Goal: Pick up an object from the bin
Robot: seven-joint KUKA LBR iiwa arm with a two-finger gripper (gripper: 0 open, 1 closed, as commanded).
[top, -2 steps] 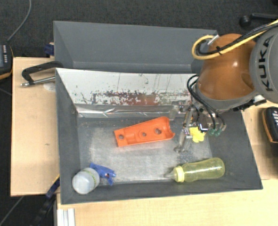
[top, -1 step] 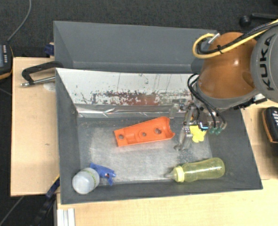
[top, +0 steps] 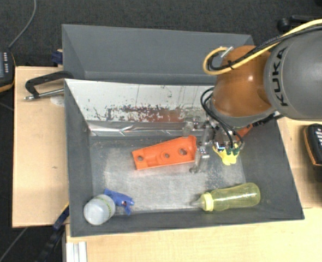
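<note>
Pincer (top: 201,149) over orange block (top: 164,154), end hidden

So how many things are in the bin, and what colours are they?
orange block with holes: 1
yellow-green bottle: 1
white and blue thing: 1
yellow thing: 1
Total: at least 4

Yellow-green bottle (top: 231,196) on its side lower right, white-and-blue object (top: 99,210) lower-left corner
</note>
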